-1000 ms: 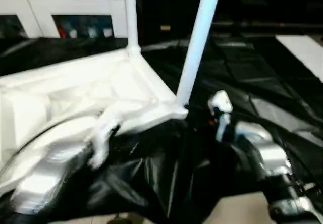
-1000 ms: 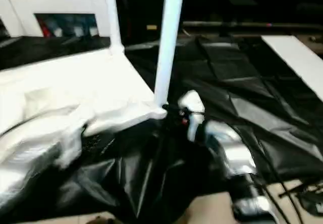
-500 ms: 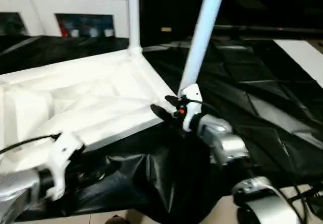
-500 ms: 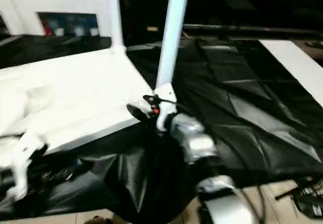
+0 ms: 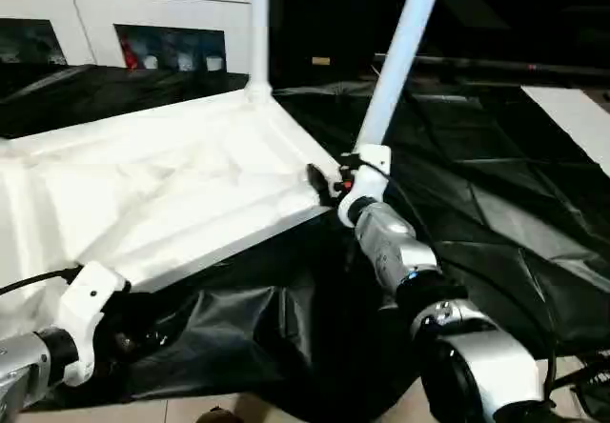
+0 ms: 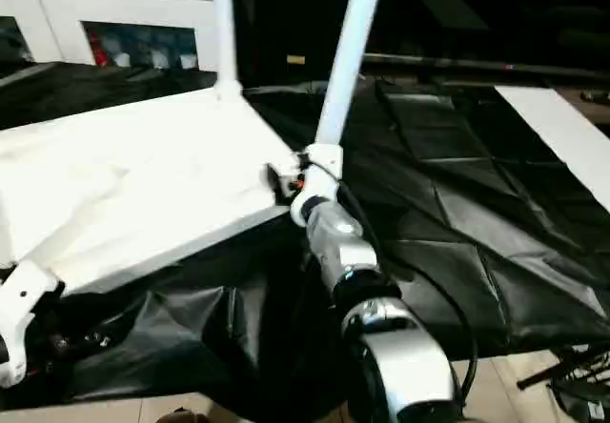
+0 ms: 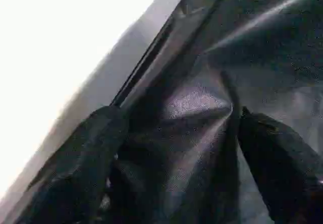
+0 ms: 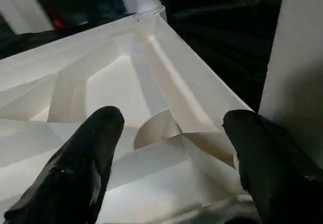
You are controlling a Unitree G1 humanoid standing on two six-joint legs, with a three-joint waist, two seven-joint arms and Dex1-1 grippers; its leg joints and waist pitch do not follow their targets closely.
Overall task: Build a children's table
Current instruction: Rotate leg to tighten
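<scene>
Tabletop [image 5: 172, 180] lies upside down across the left and centre of the head view, ribs up, on black sheeting [image 5: 496, 213]. Two legs stand from it — the far leg [image 5: 258, 23] upright, the near leg [image 5: 400, 51] leaning right. Right gripper [image 8: 171, 148] sits at that near corner, fingers spread apart, nothing between them. Left gripper [image 7: 176, 148], lower left, hangs wide open over the sheeting — gripping nothing.

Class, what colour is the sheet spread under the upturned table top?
Black, glossy and creased: the sheet under the table top shows best in the left eye view.

R pincer [image 5: 329, 183] reached table corner [image 5: 334, 190], seemingly.
</scene>
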